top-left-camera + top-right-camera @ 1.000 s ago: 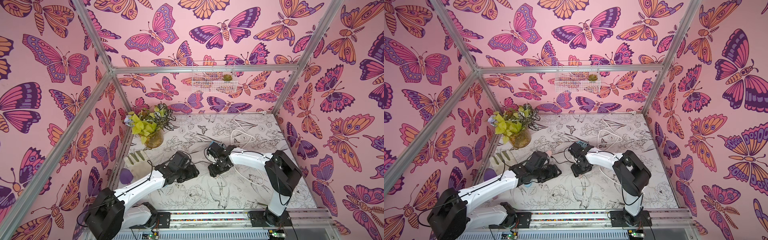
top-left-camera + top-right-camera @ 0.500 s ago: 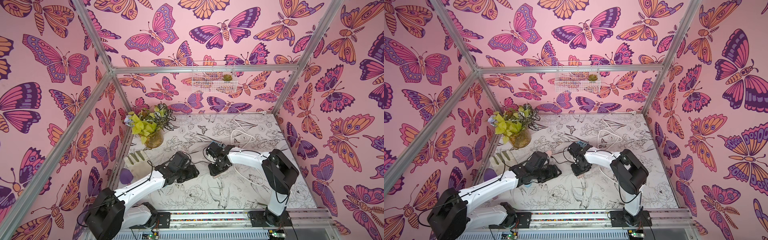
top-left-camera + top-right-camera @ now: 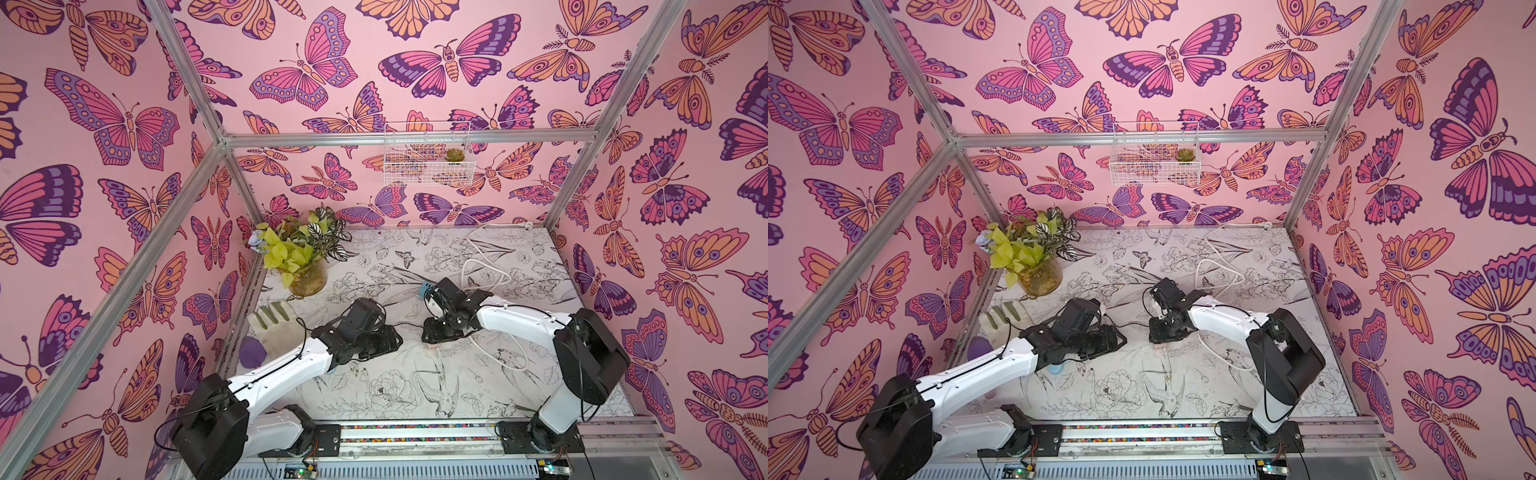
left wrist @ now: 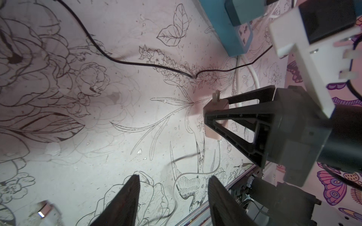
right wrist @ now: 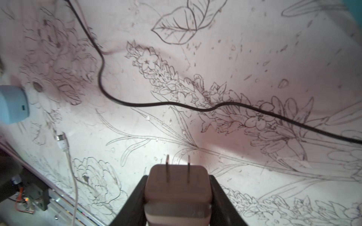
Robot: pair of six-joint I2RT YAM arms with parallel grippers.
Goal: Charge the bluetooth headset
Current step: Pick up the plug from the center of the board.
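right hand (image 5: pixel 177 177) grips pale pink two-prong charger block (image 5: pixel 177 189) (prongs fwd); left hand (image 4: pixel 173 177) open, empty, over floral-print table (image 4: pixel 78 137).

Read the table as a clock face, your near edge at 6.

- 10 o'clock, near the far corner: you have a glass jar (image 3: pixel 308 281) stuffed with yellow-green and striped leaves (image 3: pixel 291 249).
- 9 o'clock, by the wall: a beige hand-shaped form (image 3: pixel 276 332) with dark stripes along its fingers.
- Just beside it, toward 8: a rounded purple lump (image 3: pixel 252 351), partly hidden.
- 12 o'clock, up on the back wall: a white wire basket (image 3: pixel 399 174) hangs from the aluminium rail (image 3: pixel 316 139). A small green succulent (image 3: pixel 454 155) sits at its 3 o'clock end.
- Table cover (image 3: pixel 395 390): white, with black line drawings of flowers and birds.
- Walls (image 3: pixel 124 124): pink, with a butterfly print.
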